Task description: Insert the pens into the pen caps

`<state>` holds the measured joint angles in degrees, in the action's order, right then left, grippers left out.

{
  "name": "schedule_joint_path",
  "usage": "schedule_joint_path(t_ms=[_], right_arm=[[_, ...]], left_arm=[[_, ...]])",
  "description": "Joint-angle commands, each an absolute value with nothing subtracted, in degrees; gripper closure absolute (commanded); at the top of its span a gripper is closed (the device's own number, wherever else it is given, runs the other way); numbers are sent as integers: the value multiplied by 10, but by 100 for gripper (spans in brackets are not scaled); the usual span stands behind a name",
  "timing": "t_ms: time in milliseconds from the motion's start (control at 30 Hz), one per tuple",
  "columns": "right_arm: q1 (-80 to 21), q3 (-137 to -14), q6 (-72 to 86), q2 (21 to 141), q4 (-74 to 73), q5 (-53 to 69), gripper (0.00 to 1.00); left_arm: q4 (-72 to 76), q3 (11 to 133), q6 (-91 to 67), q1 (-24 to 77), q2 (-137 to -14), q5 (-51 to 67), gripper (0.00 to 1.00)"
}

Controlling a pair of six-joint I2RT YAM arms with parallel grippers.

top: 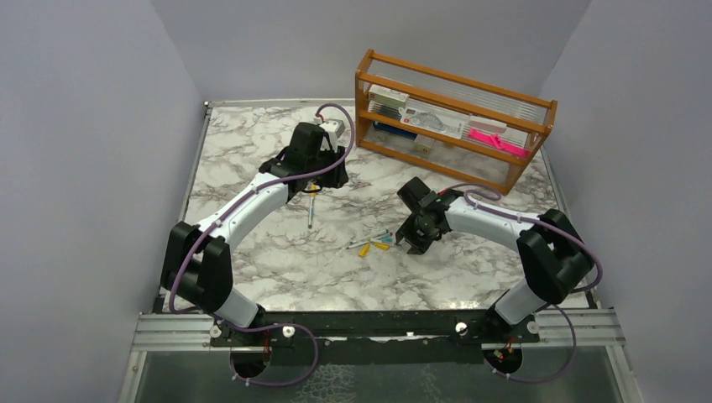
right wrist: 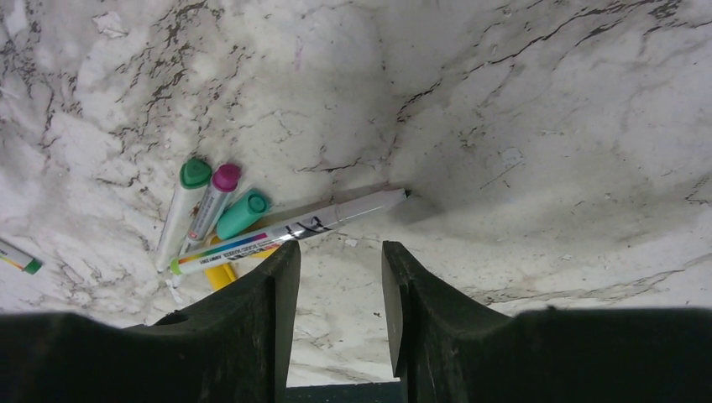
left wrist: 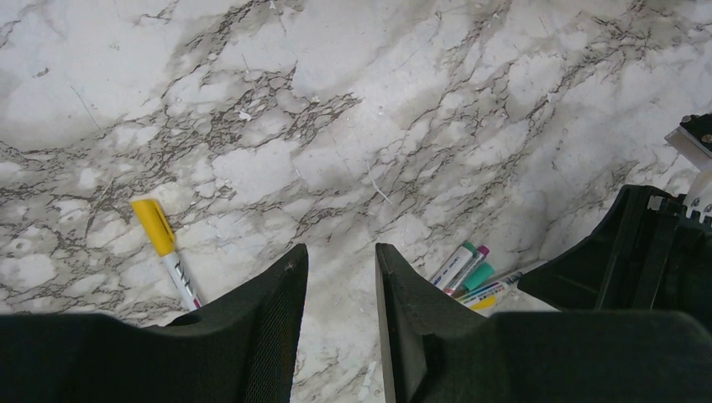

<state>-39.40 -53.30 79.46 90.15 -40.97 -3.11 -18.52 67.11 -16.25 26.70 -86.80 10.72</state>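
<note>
A loose pile of pens (top: 369, 243) lies mid-table. In the right wrist view it holds an uncapped silvery pen (right wrist: 294, 227) with a dark tip, a green-capped pen (right wrist: 183, 210), a magenta-capped pen (right wrist: 214, 200), a loose teal cap (right wrist: 243, 213) and a yellow cap (right wrist: 220, 274). My right gripper (right wrist: 336, 248) is open and empty, just right of the pile (top: 414, 238). A yellow-capped pen (top: 311, 208) lies apart, also in the left wrist view (left wrist: 165, 250). My left gripper (left wrist: 340, 252) is open and empty, above the table beside that pen (top: 317, 183).
A wooden rack (top: 453, 117) with boxes and a bright pink flat object (top: 497, 141) stands at the back right. Another pen end (right wrist: 18, 257) shows at the left edge of the right wrist view. The right arm (left wrist: 646, 252) shows in the left wrist view.
</note>
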Motion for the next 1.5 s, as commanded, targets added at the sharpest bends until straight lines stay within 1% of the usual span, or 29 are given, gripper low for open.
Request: schedule_joint_path(t_ms=[0, 33, 100, 133, 367, 500, 633, 933, 1000, 1100, 1267, 1467], right_arm=[[-399, -553, 829, 921, -428, -63, 60], [-399, -553, 829, 924, -425, -65, 62], [-401, -555, 828, 931, -420, -66, 69], [-401, -556, 828, 934, -416, -65, 70], [-400, -562, 827, 936, -403, -63, 69], [-401, -565, 830, 935, -399, -74, 64], [-401, -573, 829, 958, -400, -71, 62], [-402, -579, 828, 984, -411, -71, 63], [-401, -579, 828, 980, -415, -73, 67], [-402, -577, 831, 972, -417, -73, 75], [-402, -575, 831, 962, -413, -67, 84], [-401, -569, 830, 944, -400, -63, 91]], left_arm=[[-186, 677, -147, 268, -860, 112, 62], [-186, 677, -147, 268, -862, 112, 62], [-186, 680, -145, 269, -865, 112, 62], [-186, 681, -144, 268, -866, 112, 62], [-186, 684, -137, 268, -869, 111, 62], [-185, 683, -137, 268, -870, 110, 62], [-185, 682, -137, 267, -870, 110, 62], [-185, 672, -134, 267, -864, 110, 62], [-185, 671, -135, 267, -863, 110, 62], [-183, 671, -135, 267, -865, 110, 62], [-181, 674, -136, 267, -867, 115, 62], [-180, 674, -137, 267, -868, 118, 62]])
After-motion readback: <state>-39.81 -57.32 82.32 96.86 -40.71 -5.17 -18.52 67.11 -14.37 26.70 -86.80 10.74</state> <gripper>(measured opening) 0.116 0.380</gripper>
